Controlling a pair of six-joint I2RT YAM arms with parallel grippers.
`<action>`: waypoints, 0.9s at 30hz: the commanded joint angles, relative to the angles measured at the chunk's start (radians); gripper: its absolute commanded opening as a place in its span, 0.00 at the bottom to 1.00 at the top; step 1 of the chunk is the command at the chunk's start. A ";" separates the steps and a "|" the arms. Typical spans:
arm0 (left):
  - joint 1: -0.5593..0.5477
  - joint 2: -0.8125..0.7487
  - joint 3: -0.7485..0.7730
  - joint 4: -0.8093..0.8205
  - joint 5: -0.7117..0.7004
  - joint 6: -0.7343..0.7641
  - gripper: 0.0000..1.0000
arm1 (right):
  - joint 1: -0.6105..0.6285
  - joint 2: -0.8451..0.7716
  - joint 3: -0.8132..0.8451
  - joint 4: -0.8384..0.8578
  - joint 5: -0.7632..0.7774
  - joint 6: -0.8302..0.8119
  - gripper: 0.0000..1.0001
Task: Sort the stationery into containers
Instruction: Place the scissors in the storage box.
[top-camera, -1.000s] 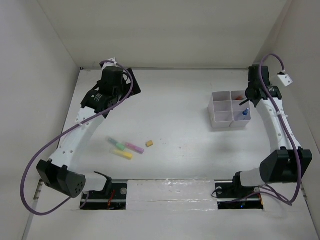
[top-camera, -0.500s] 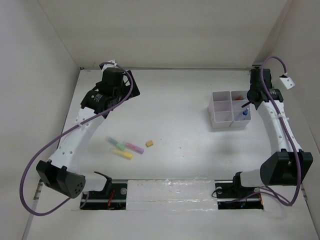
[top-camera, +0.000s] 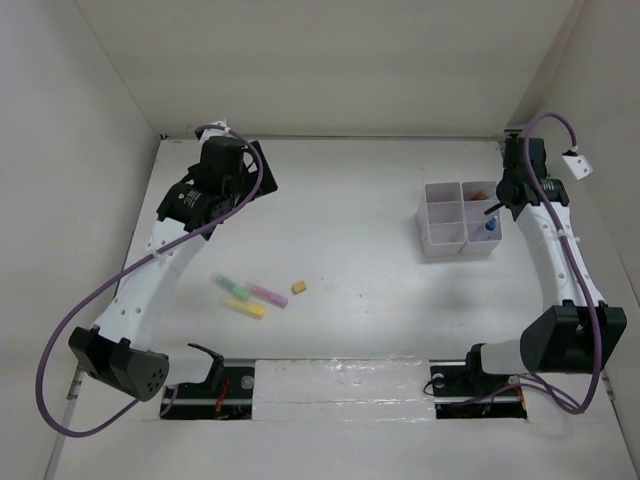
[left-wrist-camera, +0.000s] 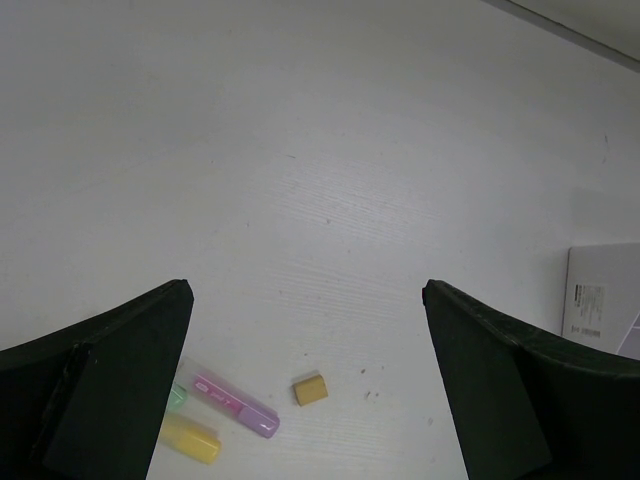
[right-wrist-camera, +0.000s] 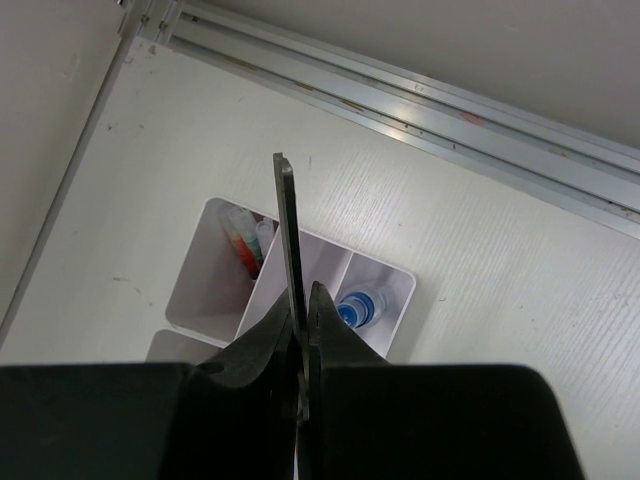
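The white six-compartment box (top-camera: 447, 236) stands at the right. It holds a blue-capped clear tube (top-camera: 489, 227) and red pens (top-camera: 478, 192). My right gripper (top-camera: 497, 200) is shut on a thin, dark, flat tool, which points over the box (right-wrist-camera: 205, 300); the tube (right-wrist-camera: 357, 307) and pens (right-wrist-camera: 245, 245) lie below. My left gripper (top-camera: 252, 172) is open and empty at the back left, high above the table. Green (top-camera: 228, 287), pink (top-camera: 269, 296) and yellow (top-camera: 248, 308) markers and a tan eraser (top-camera: 298, 287) lie at the front left; the left wrist view shows them between the open jaws, eraser (left-wrist-camera: 310, 390) included.
White walls enclose the table on the left, back and right. An aluminium rail (right-wrist-camera: 400, 85) runs along the back edge behind the box. The box's edge (left-wrist-camera: 600, 300) shows at the right of the left wrist view.
My right gripper with the tool has barely moved over the box. The left arm has barely moved.
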 joint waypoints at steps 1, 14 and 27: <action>-0.004 -0.032 -0.001 -0.005 -0.003 0.010 1.00 | -0.013 -0.039 0.003 0.043 0.000 -0.003 0.00; -0.004 -0.052 -0.028 0.004 -0.003 0.020 1.00 | -0.022 -0.039 0.003 0.053 -0.009 -0.012 0.00; -0.004 -0.061 -0.028 0.014 0.006 0.029 1.00 | -0.031 -0.048 -0.030 0.103 -0.028 -0.012 0.00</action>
